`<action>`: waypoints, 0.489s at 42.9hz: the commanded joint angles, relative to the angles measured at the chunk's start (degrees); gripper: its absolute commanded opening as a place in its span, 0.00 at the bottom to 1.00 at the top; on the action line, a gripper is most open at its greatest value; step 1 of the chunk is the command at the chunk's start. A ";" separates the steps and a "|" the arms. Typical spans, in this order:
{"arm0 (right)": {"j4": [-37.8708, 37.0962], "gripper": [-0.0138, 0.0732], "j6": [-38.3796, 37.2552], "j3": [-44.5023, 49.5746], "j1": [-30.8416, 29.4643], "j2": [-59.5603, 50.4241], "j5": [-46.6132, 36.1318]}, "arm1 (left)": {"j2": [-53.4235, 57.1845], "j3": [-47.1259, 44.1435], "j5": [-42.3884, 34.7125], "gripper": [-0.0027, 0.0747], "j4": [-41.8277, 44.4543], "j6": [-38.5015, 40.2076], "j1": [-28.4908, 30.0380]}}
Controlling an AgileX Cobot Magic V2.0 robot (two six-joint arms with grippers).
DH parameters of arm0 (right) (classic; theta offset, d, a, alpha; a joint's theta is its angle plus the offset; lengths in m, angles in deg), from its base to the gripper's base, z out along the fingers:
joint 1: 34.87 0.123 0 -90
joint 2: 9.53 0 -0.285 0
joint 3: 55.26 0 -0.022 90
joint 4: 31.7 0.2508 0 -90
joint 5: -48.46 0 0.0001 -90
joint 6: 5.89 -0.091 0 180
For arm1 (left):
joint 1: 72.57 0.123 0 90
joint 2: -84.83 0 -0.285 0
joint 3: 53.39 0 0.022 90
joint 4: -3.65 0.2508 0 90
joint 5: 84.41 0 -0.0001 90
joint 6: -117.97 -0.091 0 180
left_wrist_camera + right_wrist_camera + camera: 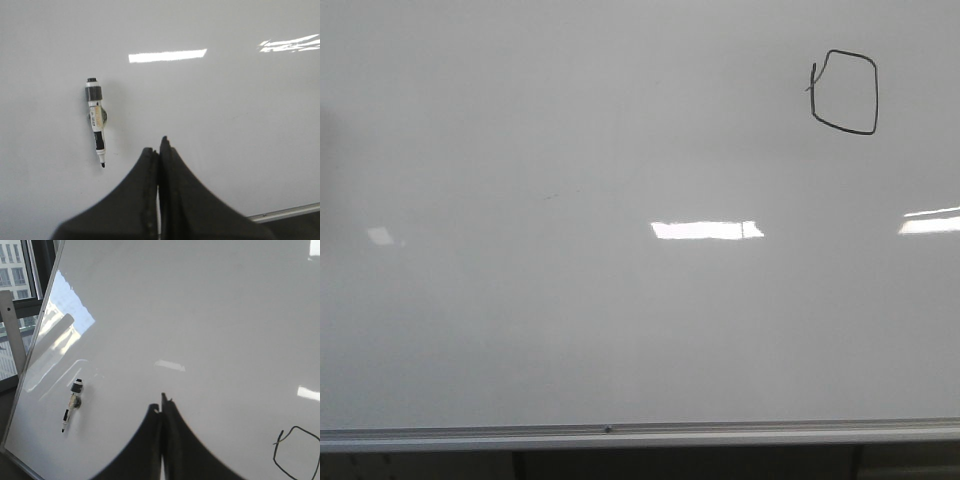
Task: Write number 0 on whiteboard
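One whiteboard [570,300] fills nearly every view, its silver rail [620,433] running along the bottom. High on its right side sits the number 0 [844,92], a boxy closed loop, so the writing looks finished. A marker [96,120] clings to the board, seemingly parked there. The left claw [159,150] and right claw [162,407] are both pressed closed, empty.

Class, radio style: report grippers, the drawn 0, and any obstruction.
Left gripper shut, empty. Right gripper shut, empty. Number 0 drawn on whiteboard. Marker sits on board; nothing obstructing.
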 commanded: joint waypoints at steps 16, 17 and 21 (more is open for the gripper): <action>1.19 0.08 0.72 -1.27 -0.30 0.20 -3.28 | 0.60 1.38 -3.72 0.01 -2.39 -0.01 0.04; 1.19 0.08 0.72 -1.27 -0.30 0.20 -3.28 | 0.60 1.38 -3.72 0.01 -2.39 -0.01 0.04; 1.19 0.08 0.72 -1.27 -0.30 0.20 -3.28 | 0.60 1.38 -3.72 0.01 -2.39 -0.01 0.04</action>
